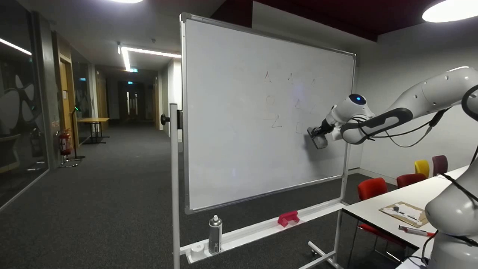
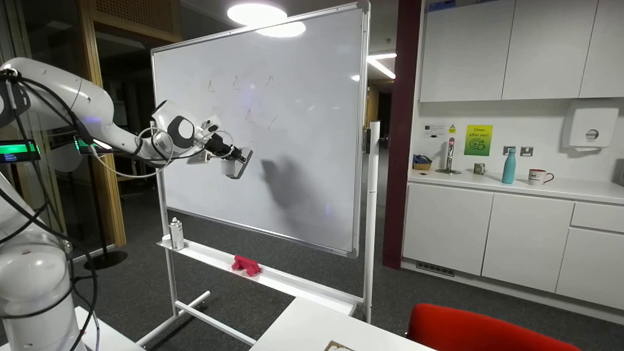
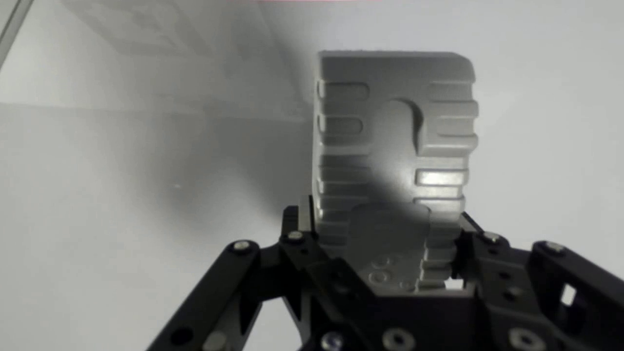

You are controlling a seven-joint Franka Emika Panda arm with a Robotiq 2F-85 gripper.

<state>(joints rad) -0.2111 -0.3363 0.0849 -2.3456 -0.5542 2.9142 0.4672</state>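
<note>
Evidently the gripper is clamped on the gray eraser, held near the whiteboard; the eraser is probably light, stiff-shelled, a little slick, best pinched across its ribbed sides.

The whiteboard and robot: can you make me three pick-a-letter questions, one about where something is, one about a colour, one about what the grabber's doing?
1. Where does the spray can stand?
A) on the floor
B) on the ledge below the whiteboard
C) on a chair

2. What colour is the bottle on the counter?
A) turquoise
B) yellow
C) black

3. How is the gripper?
A) open and empty
B) shut and empty
C) closed on a grey block

1 B: both exterior views show it there.
2 A: an exterior view shows its turquoise side.
3 C: the wrist view shows fingers on both sides of the block.
</note>
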